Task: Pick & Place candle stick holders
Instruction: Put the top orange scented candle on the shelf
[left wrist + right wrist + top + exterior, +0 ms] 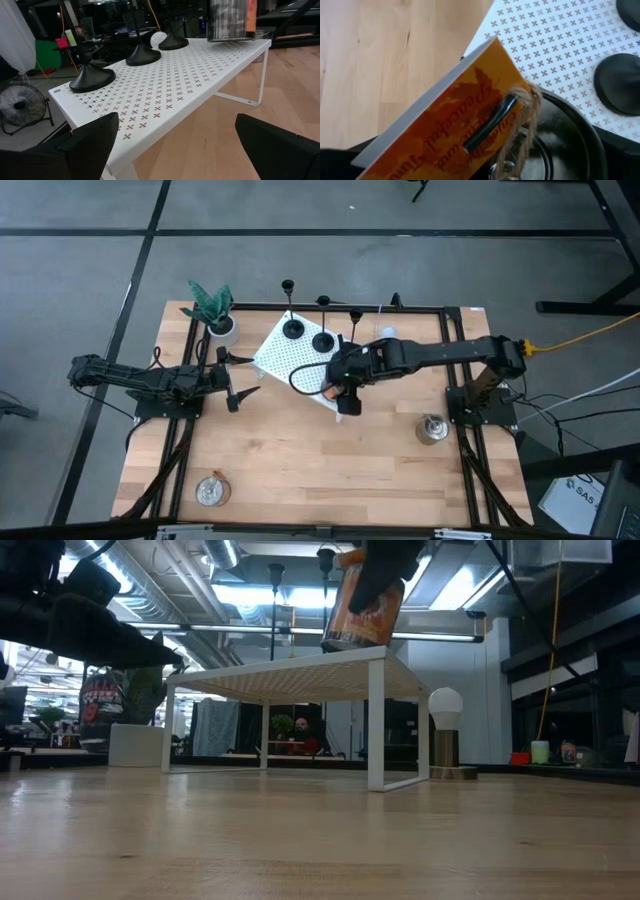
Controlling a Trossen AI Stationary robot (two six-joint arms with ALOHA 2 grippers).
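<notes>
Three black candle stick holders (pixel 322 340) in a row on the white perforated shelf (pixel 275 360), right gripper (pixel 340 390) clasping an orange-labelled jar (pixel 365 608) at the shelf's edge, its tag legible only from the right wrist, left gripper (pixel 240 377) released, beside the shelf over the bench (pixel 300 470).

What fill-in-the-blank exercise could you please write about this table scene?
Exactly ___ candle stick holders stand on the white shelf.
The tool at the orange-labelled jar belongs to the ___ arm.
The potted plant stands nearer the ___ arm.
Missing words: three; right; left.
</notes>
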